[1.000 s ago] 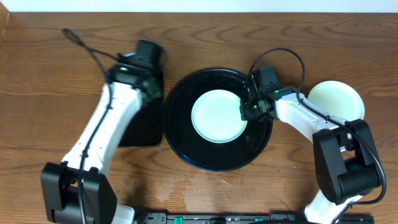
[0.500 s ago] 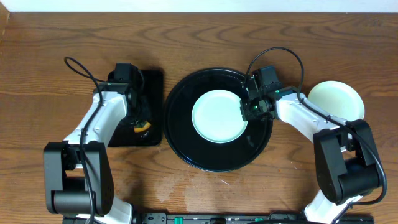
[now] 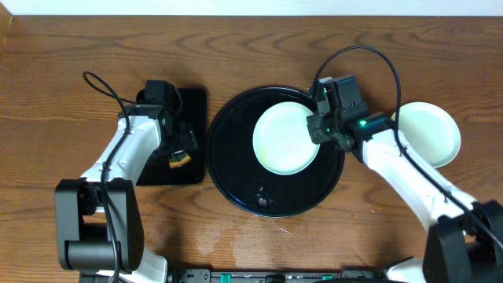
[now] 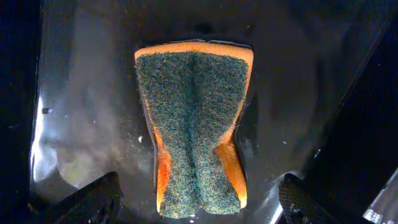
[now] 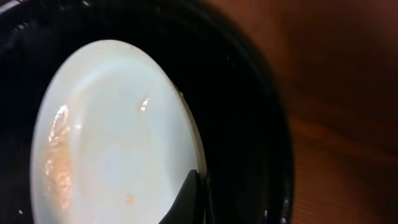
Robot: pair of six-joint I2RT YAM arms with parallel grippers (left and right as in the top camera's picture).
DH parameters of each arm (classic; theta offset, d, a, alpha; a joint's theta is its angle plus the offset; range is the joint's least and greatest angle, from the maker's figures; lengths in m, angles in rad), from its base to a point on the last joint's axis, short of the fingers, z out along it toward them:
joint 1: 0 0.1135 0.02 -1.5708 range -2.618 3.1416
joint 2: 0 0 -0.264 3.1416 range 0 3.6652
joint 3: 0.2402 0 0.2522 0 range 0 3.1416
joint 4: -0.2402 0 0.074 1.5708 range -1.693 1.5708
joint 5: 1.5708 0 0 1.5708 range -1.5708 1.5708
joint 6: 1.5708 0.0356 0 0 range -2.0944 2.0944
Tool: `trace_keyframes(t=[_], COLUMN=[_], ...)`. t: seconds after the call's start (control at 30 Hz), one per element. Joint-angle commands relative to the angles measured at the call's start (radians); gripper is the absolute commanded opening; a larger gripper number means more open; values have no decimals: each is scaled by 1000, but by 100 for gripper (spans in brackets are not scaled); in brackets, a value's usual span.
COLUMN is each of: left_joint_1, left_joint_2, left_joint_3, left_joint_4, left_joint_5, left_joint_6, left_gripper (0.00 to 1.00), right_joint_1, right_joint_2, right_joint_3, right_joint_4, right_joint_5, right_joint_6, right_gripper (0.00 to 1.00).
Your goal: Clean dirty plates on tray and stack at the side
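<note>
A pale mint plate (image 3: 284, 140) is over the right half of the round black tray (image 3: 236, 173). My right gripper (image 3: 317, 128) is shut on its right rim. In the right wrist view one dark finger (image 5: 185, 200) lies over the plate (image 5: 112, 130) edge, and faint orange smears show on the plate's face. Another pale plate (image 3: 428, 134) rests on the table to the right of the tray. My left gripper (image 3: 178, 146) stands open over an orange and green sponge (image 4: 196, 124). Its fingers (image 4: 93, 200) are well apart on either side, not touching it.
The sponge (image 3: 179, 159) lies on a small rectangular black tray (image 3: 192, 106) left of the round one. Water drops sit on the round tray's floor (image 3: 263, 192). Cables loop above both arms. A wet patch marks the wooden table near the front edge.
My left gripper has opened and let go of the sponge onto the rectangular tray. My right gripper has lifted the mint plate's right side up off the round tray.
</note>
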Motion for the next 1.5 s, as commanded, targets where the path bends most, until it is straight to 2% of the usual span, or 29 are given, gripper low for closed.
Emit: trace_keyframes(t=[0.0, 0.3, 0.57, 0.8, 0.83, 0.9, 0.93, 1.03, 1.13, 1.3, 1.47], left_joint_1=[3, 3, 3, 3, 3, 3, 3, 3, 3, 3, 3], left_joint_2=[5, 5, 5, 5, 5, 5, 5, 5, 5, 5, 5], left_joint_3=[-4, -4, -4, -4, -4, -4, -4, -4, -4, -4, -4], left_joint_4=[0, 0, 0, 0, 0, 0, 0, 0, 0, 0, 0], left_joint_5=[6, 6, 6, 6, 6, 6, 6, 6, 6, 6, 6], left_joint_6=[9, 9, 9, 9, 9, 9, 9, 9, 9, 9, 9], left_gripper=[83, 84, 84, 84, 84, 84, 84, 84, 84, 84, 84], right_joint_1=[60, 72, 32, 13, 7, -3, -9, -37, -79, -153, -174], right_joint_2=[-50, -1, 197, 257, 244, 216, 199, 166, 170, 213, 257], right_joint_3=[17, 15, 15, 16, 16, 16, 16, 16, 14, 14, 14], right_joint_4=[-18, -58, -12, 1, 2, 2, 1, -11, -34, -48, -51], right_joint_5=[140, 156, 27, 16, -10, -69, -92, -98, -112, -244, -386], right_joint_6=[-17, 15, 19, 30, 25, 0, -5, -4, -4, -6, -31], right_gripper=[1, 1, 1, 1, 7, 31, 36, 44, 42, 36, 20])
